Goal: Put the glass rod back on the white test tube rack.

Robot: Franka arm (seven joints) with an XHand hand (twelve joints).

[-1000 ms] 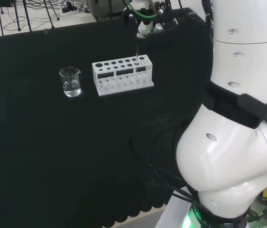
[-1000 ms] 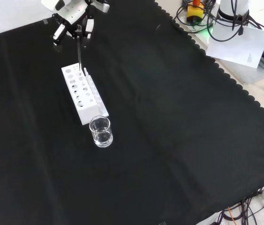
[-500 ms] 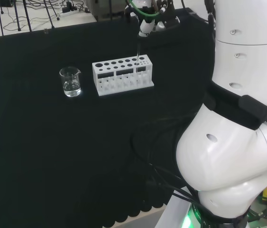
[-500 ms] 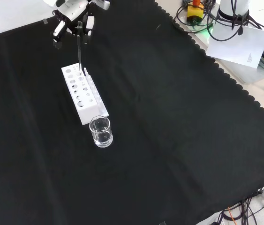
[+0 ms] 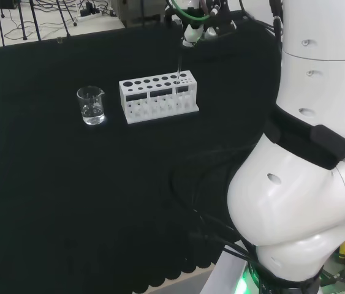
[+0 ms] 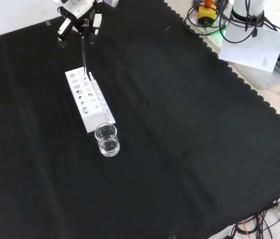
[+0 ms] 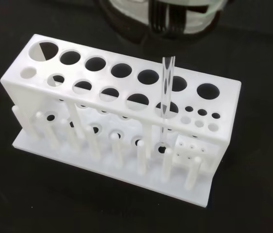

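- Where the front view catches the hand [image 6: 78, 7] at its top edge, shows the fingers [image 6: 64, 29] hanging apart and relaxed, pointing down at the cloth, closed round nothing.
- Just below the fingertips, with a small gap, finds the upper end of the glass rod [image 6: 84, 55]; in the wrist view leaves that end bare and free, with no finger on it.
- From there downward, follows the glass rod [image 7: 165, 94] standing about upright in the white test tube rack [image 7: 102, 124], passed through a large hole of the top plate's nearer row, the one next to the cluster of small holes, with its foot down at the base plate.
- In the head view, places the hand [image 5: 195, 27] above and slightly behind the rod [image 5: 178, 68], which rises from the rack's [image 5: 158, 98] right end, the end nearest the fingers.
- Under the fingers and running away from them towards the front view's lower edge, sets the rack [image 6: 86, 102] flat on the bench [image 6: 179, 124], draped in black cloth, with a row of white pegs along its base.
- Past the rack's far end from the fingers, close to it yet apart, stands a clear glass beaker [image 6: 106, 140] with a little clear liquid in it; in the head view puts the beaker [image 5: 91, 105] left of the rack.
- At the head view's right, well clear of the fingers, shows the arm's big white links [image 5: 319, 122].
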